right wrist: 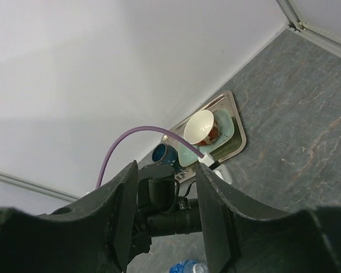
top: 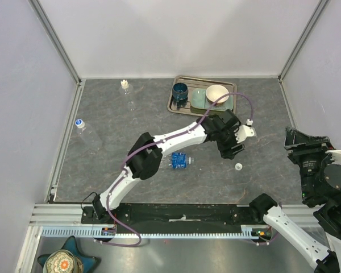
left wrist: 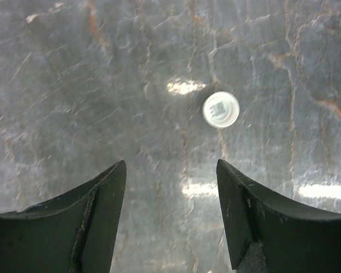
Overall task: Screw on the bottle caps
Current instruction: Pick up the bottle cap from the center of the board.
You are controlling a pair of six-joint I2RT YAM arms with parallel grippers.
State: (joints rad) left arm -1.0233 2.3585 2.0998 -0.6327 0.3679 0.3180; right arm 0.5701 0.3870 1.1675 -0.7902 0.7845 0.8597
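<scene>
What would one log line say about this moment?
stage: pre-grasp | left fingers: open over loose white cap, no contact | right fingers: open, empty | blue-labelled bottle: lying on table

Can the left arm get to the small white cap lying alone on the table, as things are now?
Probably yes. The left gripper is open, and the cap lies just ahead of it with nothing in between.

Grey marbled table [top: 113, 142], walled in white on three sides. Far, right of centre: metal tray [top: 200, 78], bearing a dark blue cup [top: 180, 91] at its left end, a pale green dish [top: 199, 99] in the middle, a white bowl [top: 217, 92] at the right. Near left, off the table past the aluminium rail [top: 57, 215]: teal star-shaped cushion [top: 63, 263], patterned centre.
</scene>
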